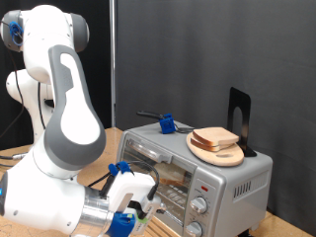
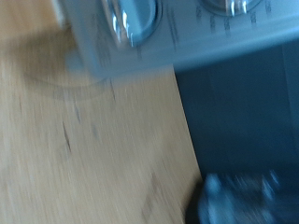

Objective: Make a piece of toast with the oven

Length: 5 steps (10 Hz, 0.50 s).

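The silver-grey oven stands on the wooden table at the exterior view's right. Two stacked pale slices of toast with tan crusts lie on a round wooden plate on top of the oven. My gripper hangs low in front of the oven's glass door, close to its lower edge. Nothing shows between the fingers. Something tan shows behind the glass, too unclear to name. The wrist view is blurred, with the oven's knobs above bare wooden table.
A black stand rises at the back of the oven's top. A blue-and-black tool lies on the top near the plate. Black curtains hang behind. A dark blurred shape sits off the table's edge in the wrist view.
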Motion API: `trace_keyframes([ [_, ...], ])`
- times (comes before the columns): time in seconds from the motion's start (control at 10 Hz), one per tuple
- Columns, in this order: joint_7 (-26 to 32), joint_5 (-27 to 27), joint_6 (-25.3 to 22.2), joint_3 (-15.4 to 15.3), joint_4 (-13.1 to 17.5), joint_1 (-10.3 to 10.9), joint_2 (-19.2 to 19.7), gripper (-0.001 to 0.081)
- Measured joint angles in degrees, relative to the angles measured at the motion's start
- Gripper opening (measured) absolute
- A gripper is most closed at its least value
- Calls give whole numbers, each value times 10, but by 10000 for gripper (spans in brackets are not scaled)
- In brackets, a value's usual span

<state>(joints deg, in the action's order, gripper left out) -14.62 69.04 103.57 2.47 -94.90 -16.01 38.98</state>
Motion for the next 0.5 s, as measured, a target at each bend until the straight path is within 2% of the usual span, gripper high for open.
trace_keyframes([
  [0.2, -80, -30, -6, -1, 10, 13, 11, 682],
  [0.3, -98, -31, 6, -3, 12, 23, 17, 682],
  [0.5, -92, -5, 34, -16, 10, 35, 23, 682],
])
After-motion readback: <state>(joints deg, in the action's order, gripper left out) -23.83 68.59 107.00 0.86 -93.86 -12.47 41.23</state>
